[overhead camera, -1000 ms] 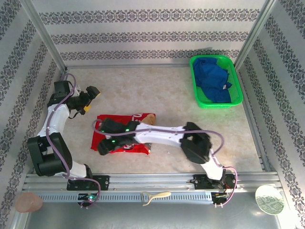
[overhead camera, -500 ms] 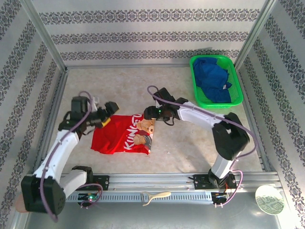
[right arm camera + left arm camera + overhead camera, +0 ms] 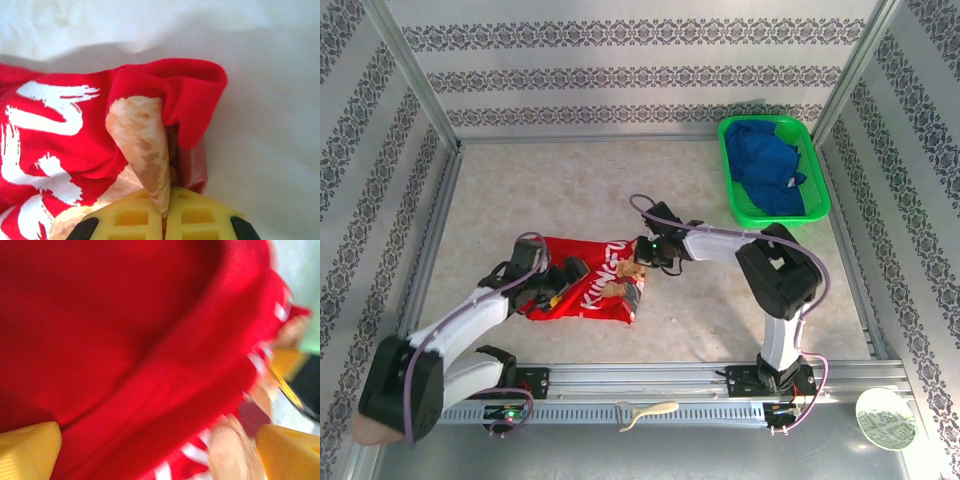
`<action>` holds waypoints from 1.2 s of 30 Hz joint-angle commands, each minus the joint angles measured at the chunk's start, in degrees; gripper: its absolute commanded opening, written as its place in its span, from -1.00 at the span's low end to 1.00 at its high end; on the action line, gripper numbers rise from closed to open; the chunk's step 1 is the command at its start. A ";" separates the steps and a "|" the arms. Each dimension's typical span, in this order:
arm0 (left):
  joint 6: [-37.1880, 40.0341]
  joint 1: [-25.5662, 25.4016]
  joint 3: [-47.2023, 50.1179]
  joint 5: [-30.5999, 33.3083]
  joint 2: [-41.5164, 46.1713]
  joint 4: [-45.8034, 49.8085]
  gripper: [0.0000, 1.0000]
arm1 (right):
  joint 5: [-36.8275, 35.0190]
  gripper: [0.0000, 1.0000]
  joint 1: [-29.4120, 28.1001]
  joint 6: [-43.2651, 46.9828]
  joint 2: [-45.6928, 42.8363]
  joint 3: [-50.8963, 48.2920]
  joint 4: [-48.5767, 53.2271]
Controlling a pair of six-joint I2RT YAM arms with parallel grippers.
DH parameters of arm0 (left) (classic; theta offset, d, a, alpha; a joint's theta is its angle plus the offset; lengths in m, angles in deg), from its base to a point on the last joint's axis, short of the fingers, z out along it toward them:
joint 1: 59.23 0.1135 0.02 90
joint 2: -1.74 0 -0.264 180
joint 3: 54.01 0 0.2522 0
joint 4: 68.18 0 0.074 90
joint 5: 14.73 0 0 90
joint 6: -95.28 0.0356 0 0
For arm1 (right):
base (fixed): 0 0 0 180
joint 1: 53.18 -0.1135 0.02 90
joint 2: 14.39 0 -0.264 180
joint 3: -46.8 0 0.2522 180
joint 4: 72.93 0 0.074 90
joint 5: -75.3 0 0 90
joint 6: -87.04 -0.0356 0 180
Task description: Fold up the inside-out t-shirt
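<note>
red cotton, soft and creased: the shirt lies in a rough rectangle on the pale, mottled table, lower centre of the top view and a little left of the middle. white brush-stroke lettering and a tan print run across its right part. the right edge is bunched into folds rather than lying flat.

the right claw sits at the shirt's upper right corner. in the right wrist view its ribbed yellow pads are pressed together at the bottom of the frame. they pinch a narrow ridge of cloth with the tan print on its face, and a red hem curls over into a rounded loop just above.

the left claw lies low over the shirt's left half, spread wide. in the left wrist view two blunt yellow fingertips stand at the lower corners, well apart, with smooth, blurred red cloth between them. it has hold of nothing. whether the tips touch the cloth i cannot tell.

a green plastic basket with lattice walls stands at the upper right of the top view, well apart from the shirt, holding a crumpled blue garment.
</note>
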 commanded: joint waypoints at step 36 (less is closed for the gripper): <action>24.09 12.37 -37.09 -6.67 -34.04 6.20 0.99 | -1.14 0.16 7.16 22.66 -1.51 19.22 14.37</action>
